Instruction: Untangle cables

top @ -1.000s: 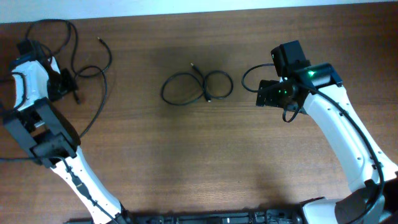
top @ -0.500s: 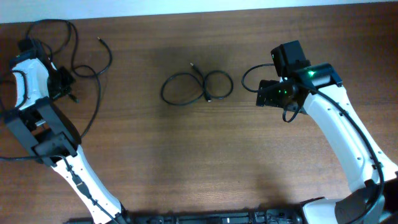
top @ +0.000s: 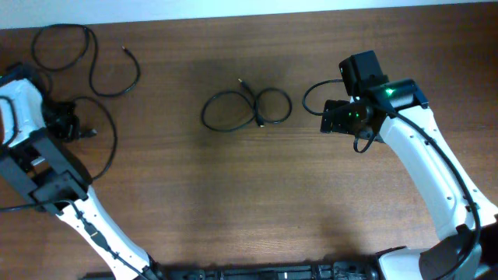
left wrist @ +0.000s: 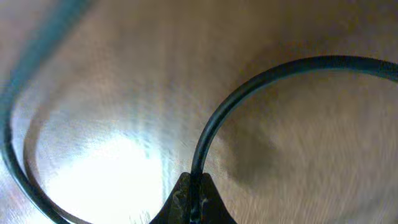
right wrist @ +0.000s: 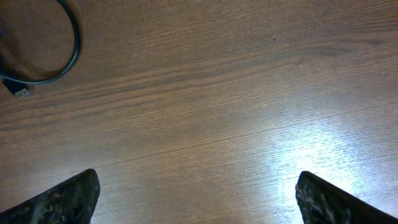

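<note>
Cables, thin black loops, grained wooden table

Overhead: even, sharp light. Left wrist view blurred (the cable smeared), glare lower left; right wrist, glare lower right.

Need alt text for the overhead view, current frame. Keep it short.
The left end effector, at the wooden table's left edge, grips a long black cable; loose black loops curl toward the far left corner. A second cable lies coiled in two loops mid-table, untouched, with the right end effector just to its right.
</note>
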